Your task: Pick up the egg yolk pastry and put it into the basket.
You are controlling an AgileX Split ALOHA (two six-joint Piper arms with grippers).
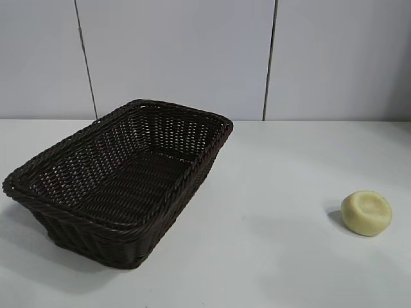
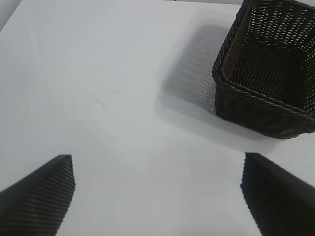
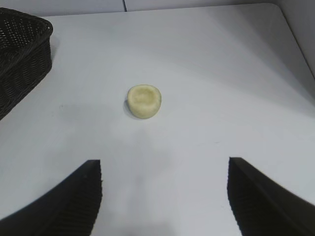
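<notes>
The egg yolk pastry (image 1: 367, 212), a small pale yellow puck with a dimpled top, lies on the white table at the right. The dark brown wicker basket (image 1: 128, 176) stands at the left, with nothing in it. Neither arm shows in the exterior view. In the right wrist view the pastry (image 3: 144, 101) lies some way ahead of my right gripper (image 3: 165, 169), which is open with nothing between its fingers. My left gripper (image 2: 158, 164) is open wide over bare table, with the basket (image 2: 266, 105) ahead and to one side.
The white table (image 1: 270, 256) runs to a grey panelled wall (image 1: 192, 58) behind. In the right wrist view the table's rounded corner and edge (image 3: 290, 34) lie beyond the pastry, and a corner of the basket (image 3: 22, 54) shows on the other side.
</notes>
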